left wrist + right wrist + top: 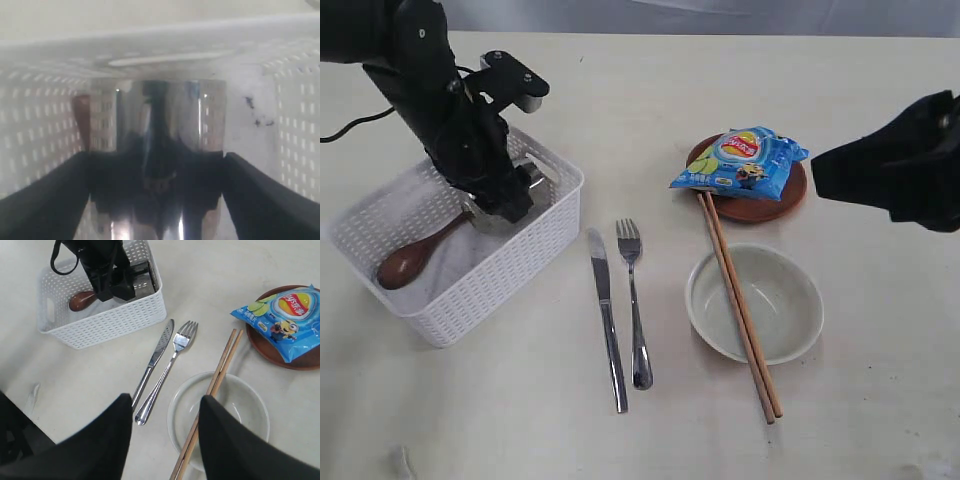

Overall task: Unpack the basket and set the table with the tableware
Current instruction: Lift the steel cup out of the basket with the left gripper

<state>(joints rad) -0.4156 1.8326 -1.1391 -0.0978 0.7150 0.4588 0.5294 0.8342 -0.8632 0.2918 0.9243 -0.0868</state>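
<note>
**Steel cup clamped**

The left pincer (pixel 156 165) is held spread wide inside the basket (pixel 510 285), with the steel cup (pixel 165 110) set between its jaws. They grip the cup. The cup is judged rigid, light and slippery, so it is best taken squarely across its polished wall and closed on firmly. The wooden spoon (pixel 412 258) lies just beside the pincer, also in the basket. The right pincer (pixel 165 440) is parted and empty above the tabletop (pixel 520 430).
</note>
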